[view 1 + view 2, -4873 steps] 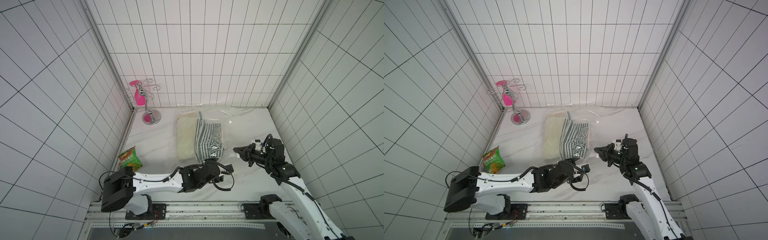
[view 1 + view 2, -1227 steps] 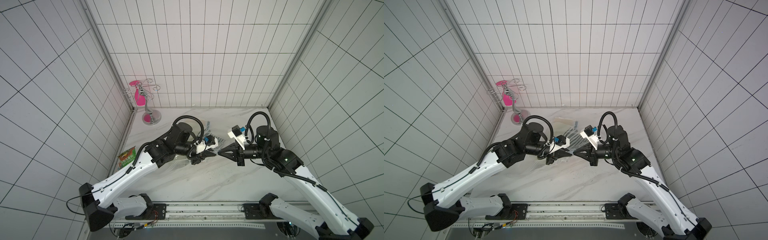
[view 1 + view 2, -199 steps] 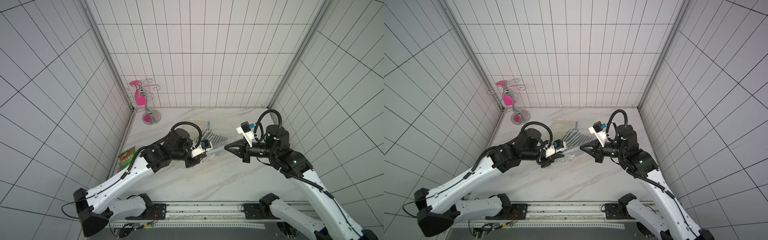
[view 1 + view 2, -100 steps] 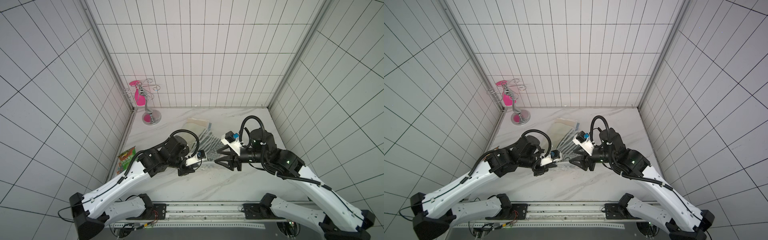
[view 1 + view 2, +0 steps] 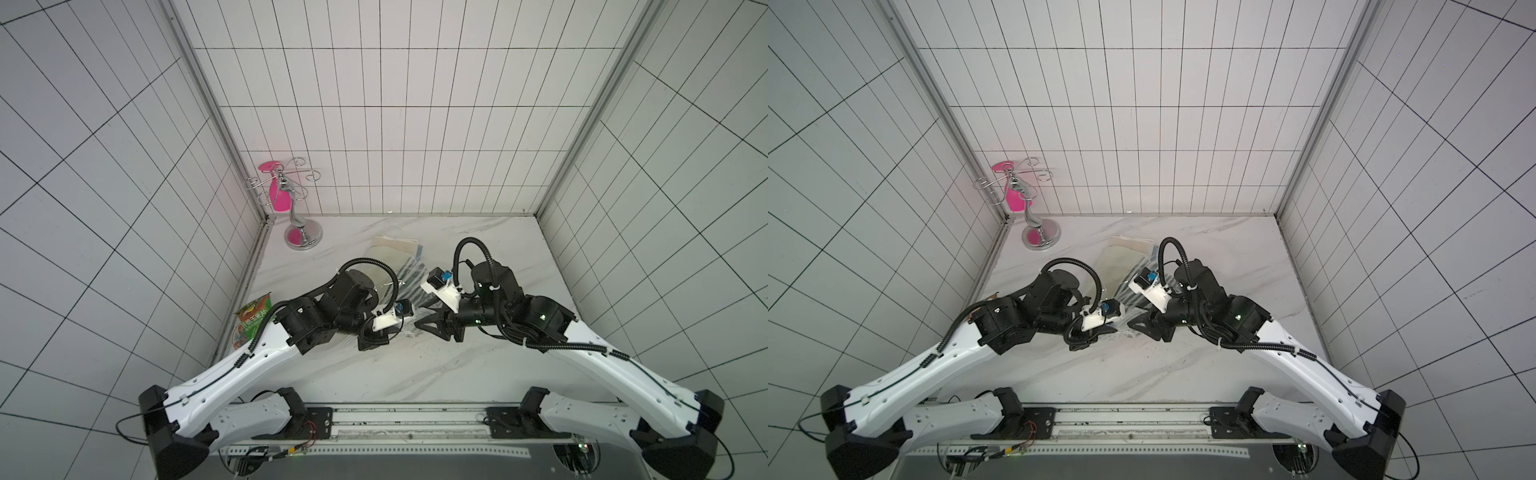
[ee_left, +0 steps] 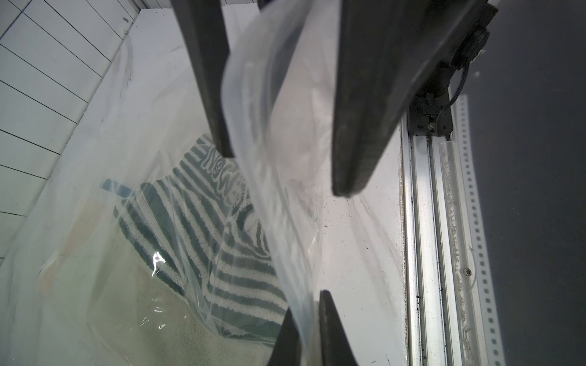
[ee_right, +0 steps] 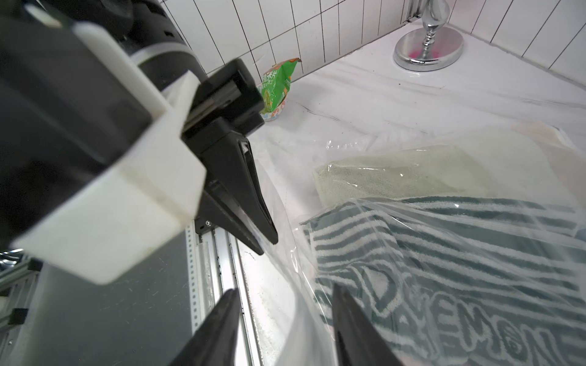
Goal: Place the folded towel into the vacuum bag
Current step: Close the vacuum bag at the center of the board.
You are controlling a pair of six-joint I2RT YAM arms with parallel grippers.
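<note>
The vacuum bag lies mid-table as clear crinkly film. Under the film lie a folded teal-and-white striped towel and a pale green towel beside it. My left gripper is shut on the bag's near edge and holds it lifted. My right gripper faces it, tip to tip. Its jaws stand apart, with the raised film running loosely between them.
A green and orange snack packet leans on the left wall. A chrome stand holding something pink is in the back left corner. The metal rail runs along the table's front edge. Tiled walls close three sides.
Over the last second my right arm swung forward and left to the held bag edge, and its jaws went from shut to apart. My left gripper kept its grip, drawing the edge nearer the front.
</note>
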